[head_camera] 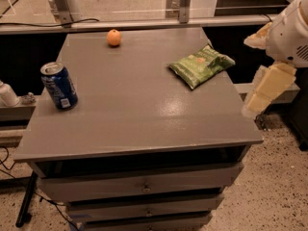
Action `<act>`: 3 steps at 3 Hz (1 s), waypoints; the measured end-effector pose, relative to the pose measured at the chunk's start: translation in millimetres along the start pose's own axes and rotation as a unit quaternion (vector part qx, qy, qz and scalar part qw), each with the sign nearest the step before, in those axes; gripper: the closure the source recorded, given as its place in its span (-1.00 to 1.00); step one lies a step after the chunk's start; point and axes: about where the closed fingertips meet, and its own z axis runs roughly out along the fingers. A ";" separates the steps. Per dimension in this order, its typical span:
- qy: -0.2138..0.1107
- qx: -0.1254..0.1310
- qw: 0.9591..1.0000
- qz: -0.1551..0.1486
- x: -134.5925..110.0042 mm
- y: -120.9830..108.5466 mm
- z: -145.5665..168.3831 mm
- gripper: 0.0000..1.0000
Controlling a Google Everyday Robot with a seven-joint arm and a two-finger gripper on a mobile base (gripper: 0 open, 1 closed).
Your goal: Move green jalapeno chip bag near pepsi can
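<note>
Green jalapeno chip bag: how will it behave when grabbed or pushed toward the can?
The green jalapeno chip bag looks puffy and crinkly, so probably light and apt to deform under a pinch. Lying flat on the table, it should slide, not roll. The gripper hangs off the table's right edge.
</note>
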 end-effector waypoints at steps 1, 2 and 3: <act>-0.041 0.021 0.999 -0.001 -10.5 -41.5 31.0 -1.00; -0.068 0.025 0.997 0.015 -10.4 -86.1 65.4 -1.00; -0.094 0.016 0.994 0.047 -3.4 -130.2 103.5 -1.00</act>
